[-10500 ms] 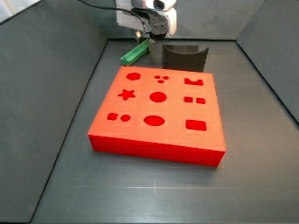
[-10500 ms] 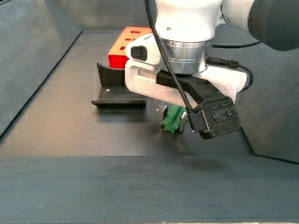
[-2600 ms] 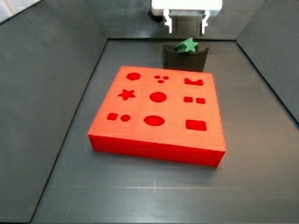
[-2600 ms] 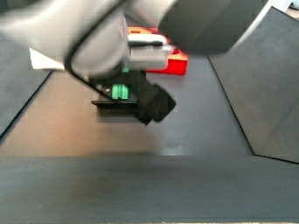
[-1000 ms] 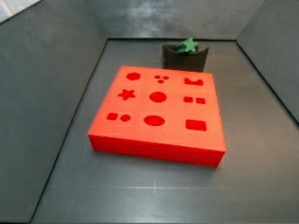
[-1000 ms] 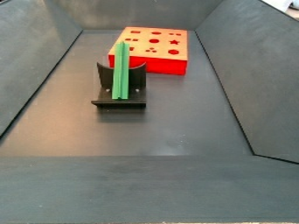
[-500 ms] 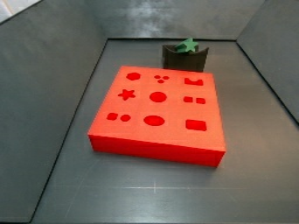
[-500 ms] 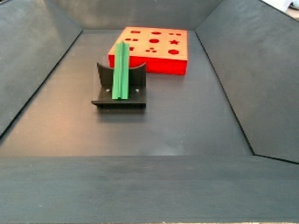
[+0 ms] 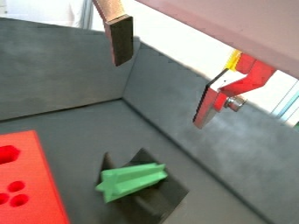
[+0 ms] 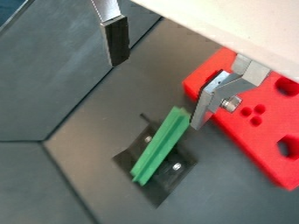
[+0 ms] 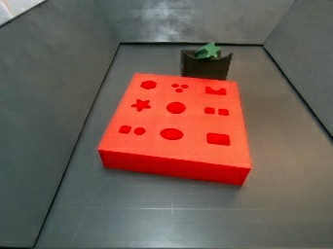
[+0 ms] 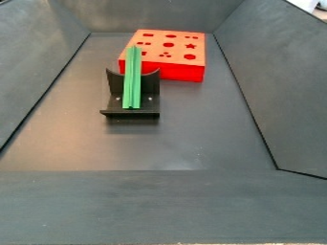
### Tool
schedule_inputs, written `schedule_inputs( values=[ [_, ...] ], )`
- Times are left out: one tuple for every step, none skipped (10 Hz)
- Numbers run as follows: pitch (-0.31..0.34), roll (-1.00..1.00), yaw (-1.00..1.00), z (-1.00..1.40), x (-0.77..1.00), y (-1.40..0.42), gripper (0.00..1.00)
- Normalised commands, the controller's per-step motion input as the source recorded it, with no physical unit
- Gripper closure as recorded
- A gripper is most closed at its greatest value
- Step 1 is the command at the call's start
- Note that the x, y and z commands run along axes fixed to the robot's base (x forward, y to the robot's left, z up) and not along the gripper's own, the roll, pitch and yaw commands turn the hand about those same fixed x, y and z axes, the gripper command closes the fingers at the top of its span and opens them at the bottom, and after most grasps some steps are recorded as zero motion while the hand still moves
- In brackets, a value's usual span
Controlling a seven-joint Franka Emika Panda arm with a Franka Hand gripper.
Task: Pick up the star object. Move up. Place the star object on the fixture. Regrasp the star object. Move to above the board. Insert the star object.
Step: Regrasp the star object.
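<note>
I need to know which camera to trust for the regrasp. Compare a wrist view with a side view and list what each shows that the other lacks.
Only a wrist view shows the tool: it is open and empty, high above the star object, its fingers apart. Only a side view shows the whole board with all its cut-outs, though there the star object is just a small green tip. Both show the star object lying on the fixture, ungrasped, with the red board beside it.
</note>
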Motion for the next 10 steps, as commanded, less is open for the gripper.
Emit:
schedule_inputs(
  values=[
    [0.110, 1.00, 0.06, -0.01, 0.09, -0.04, 0.00],
    [0.132, 1.00, 0.07, -0.01, 0.10, -0.05, 0.00],
    [0.165, 1.00, 0.10, -0.01, 0.10, -0.05, 0.00],
    [0.181, 1.00, 0.12, -0.01, 0.10, -0.05, 0.00],
    [0.202, 0.94, 0.17, -0.01, 0.10, -0.05, 0.00],
    [0.178, 0.71, 0.19, -0.01, 0.11, -0.05, 0.00],
    [0.156, 0.53, 0.21, -0.01, 0.11, -0.06, 0.00],
    [0.129, 0.36, 0.22, -0.01, 0.11, -0.05, 0.00],
    [0.094, 0.25, 0.22, 0.00, 0.10, -0.04, 0.00],
    [0.046, 0.19, 0.22, -0.01, 0.09, -0.04, 0.00]
  ],
)
